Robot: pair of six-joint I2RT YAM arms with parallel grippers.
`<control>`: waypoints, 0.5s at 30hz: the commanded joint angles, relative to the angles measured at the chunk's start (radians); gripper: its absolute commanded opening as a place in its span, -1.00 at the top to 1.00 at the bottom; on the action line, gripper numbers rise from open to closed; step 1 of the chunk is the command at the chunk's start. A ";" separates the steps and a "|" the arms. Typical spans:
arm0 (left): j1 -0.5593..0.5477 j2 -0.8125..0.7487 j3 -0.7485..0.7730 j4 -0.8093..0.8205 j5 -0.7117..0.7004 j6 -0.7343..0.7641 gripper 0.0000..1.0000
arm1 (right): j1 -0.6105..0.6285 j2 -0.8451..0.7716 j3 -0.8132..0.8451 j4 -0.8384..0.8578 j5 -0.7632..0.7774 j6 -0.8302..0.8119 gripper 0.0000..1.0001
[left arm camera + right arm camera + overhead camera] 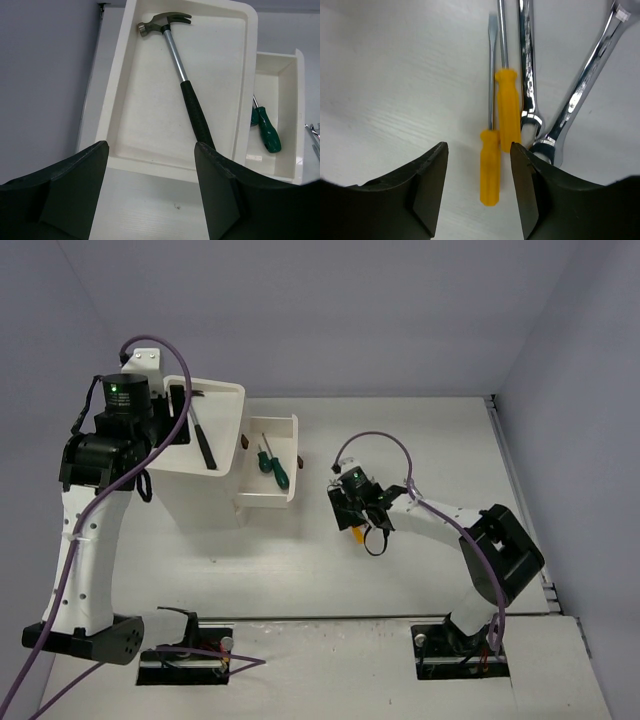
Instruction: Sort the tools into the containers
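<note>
Top external view gives you the layout: the white cabinet (200, 502) stands back left with one drawer (291, 455) pulled out on its right, and the right fingers (362, 520) hang low over the counter (430, 440) near the middle. From there only a speck of yellow shows under them.

The right wrist view fills that in. Two yellow screwdrivers (490, 167) lie side by side on the counter, thin steel shafts pointing away, with two shiny wrenches (580, 95) just to their right. The right fingers stand apart on either side of the nearer handle, gripping nothing.

The left wrist view shows you the hammer (185, 75), with its black grip and steel claw head, lying diagonally in the cabinet's top tray (120, 100). A green screwdriver (267, 131) lies in the drawer beside it. Your left fingers (75, 190) are spread wide and empty, at the tray's near edge.
</note>
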 commanded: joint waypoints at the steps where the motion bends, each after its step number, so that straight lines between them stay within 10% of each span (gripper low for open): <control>1: -0.006 0.011 0.018 0.017 0.019 -0.006 -0.32 | 0.004 -0.081 -0.065 0.019 -0.029 0.098 0.02; 15: -0.006 0.043 0.009 0.020 0.042 -0.020 -0.32 | 0.011 0.000 -0.122 0.019 -0.018 0.143 0.32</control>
